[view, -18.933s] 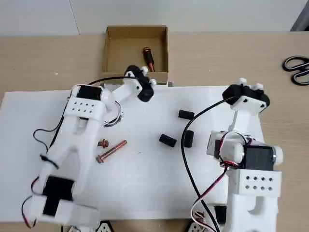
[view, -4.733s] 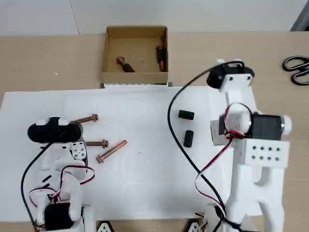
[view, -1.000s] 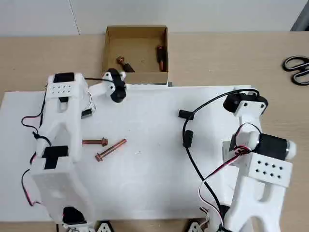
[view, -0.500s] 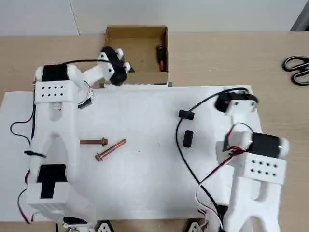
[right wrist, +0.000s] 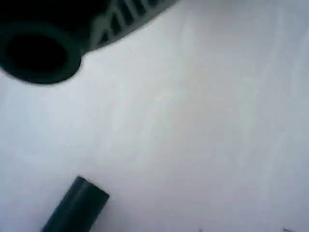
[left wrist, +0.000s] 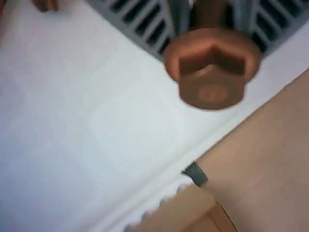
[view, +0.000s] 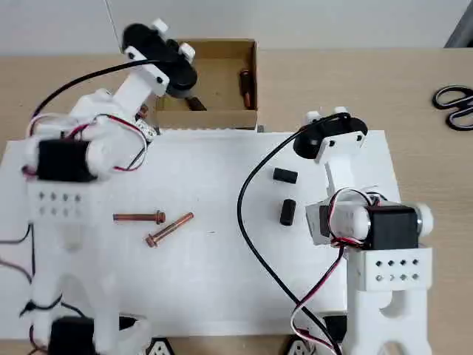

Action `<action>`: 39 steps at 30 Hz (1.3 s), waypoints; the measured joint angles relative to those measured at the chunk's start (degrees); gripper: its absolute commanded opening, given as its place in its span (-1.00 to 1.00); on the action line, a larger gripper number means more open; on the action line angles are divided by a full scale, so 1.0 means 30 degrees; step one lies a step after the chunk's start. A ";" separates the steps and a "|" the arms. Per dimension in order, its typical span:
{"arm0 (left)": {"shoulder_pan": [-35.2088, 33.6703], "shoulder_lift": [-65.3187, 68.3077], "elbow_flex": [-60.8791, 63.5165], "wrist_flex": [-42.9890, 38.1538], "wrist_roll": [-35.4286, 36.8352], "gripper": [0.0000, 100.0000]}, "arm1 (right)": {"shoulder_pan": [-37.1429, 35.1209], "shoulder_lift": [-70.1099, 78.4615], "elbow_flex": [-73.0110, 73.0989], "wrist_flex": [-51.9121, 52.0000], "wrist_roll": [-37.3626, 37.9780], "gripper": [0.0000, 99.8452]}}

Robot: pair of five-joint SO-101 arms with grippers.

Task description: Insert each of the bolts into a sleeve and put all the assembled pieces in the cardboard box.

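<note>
The left gripper [left wrist: 208, 17] is clamped on a copper bolt [left wrist: 210, 72]; I see its hex head, the shank lost inside the grip. It hangs at the near left corner of the cardboard box [view: 222, 119], half covering one assembled piece [view: 194, 103] inside. The right gripper [view: 316, 144] holds a black sleeve.

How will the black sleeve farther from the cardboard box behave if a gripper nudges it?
The sleeve is a short cylinder lying on its side, so it will probably roll if pushed across its length. It looks small, so likely light. On the smooth white sheet it may also skid.
</note>
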 measured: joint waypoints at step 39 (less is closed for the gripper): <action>0.0205 -2.7868 2.3355 -0.8469 2.2623 -0.99 | -1.0432 -1.5795 1.5619 -1.1048 -0.3136 -0.99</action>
